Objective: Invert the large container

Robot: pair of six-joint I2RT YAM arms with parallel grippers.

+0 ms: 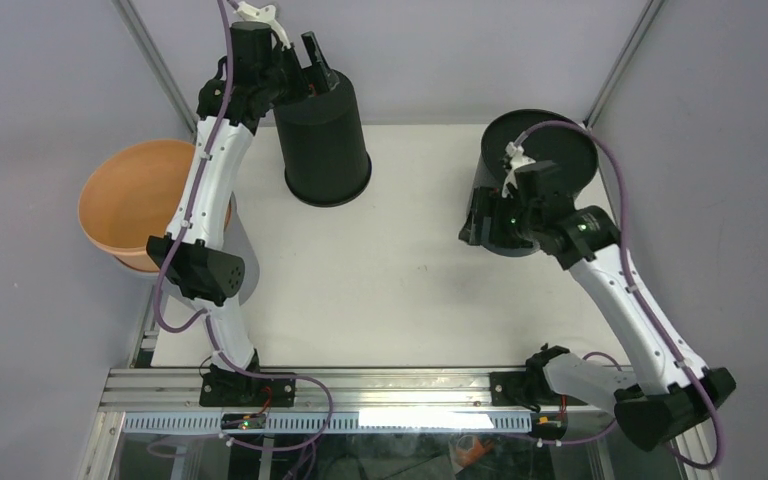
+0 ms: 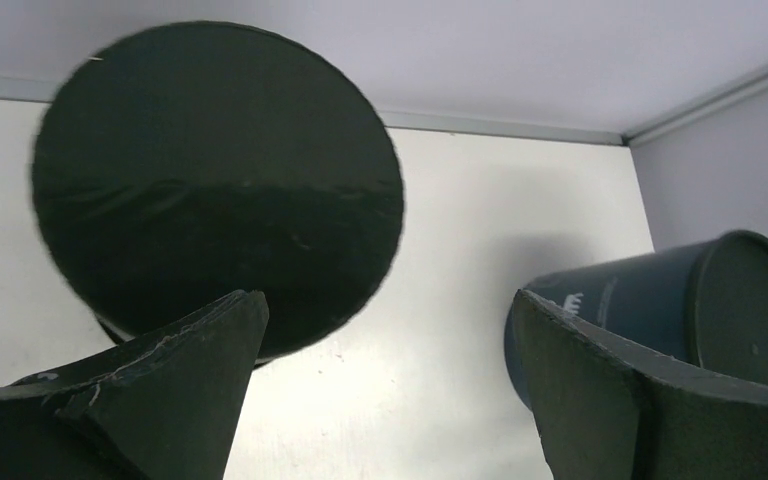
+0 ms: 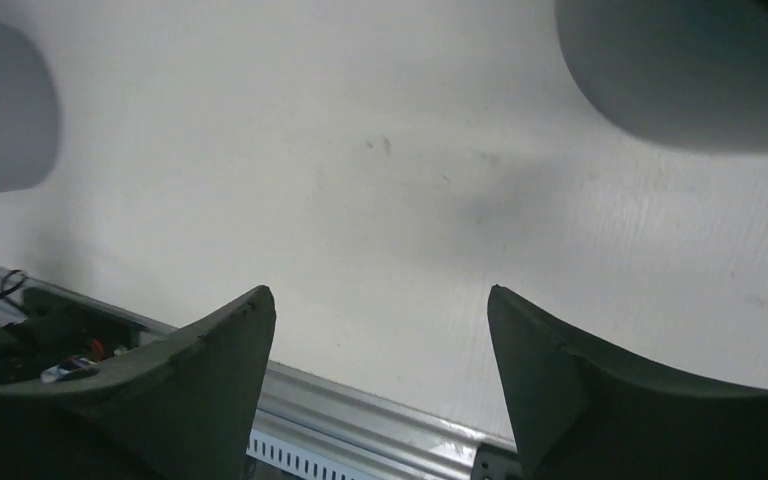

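A: Top external view: how far along was the turning judged to be?

B: Largely done, it was judged. The tall black tapered plastic container [image 1: 325, 140] was seen standing at the far left of the white table [image 1: 400, 290], wider end down. In the left wrist view a flat closed disc, taken to be its base, was turned upward. Only drawing the arm clear was thought to remain.

A: How was the left arm posed?

B: It was stretched far forward, with the left gripper [image 1: 315, 68] set just behind the container's upper end. Its fingers were spread wide, and nothing was held between them.

A: And the right side?

B: The right arm was bent inward. The right gripper [image 3: 380, 295] was hung over the table, likewise gaping and empty, just beside a second dark round bucket [image 1: 555, 135]. An orange terracotta-coloured bowl [image 1: 125, 200] was noted beside the table's left edge.
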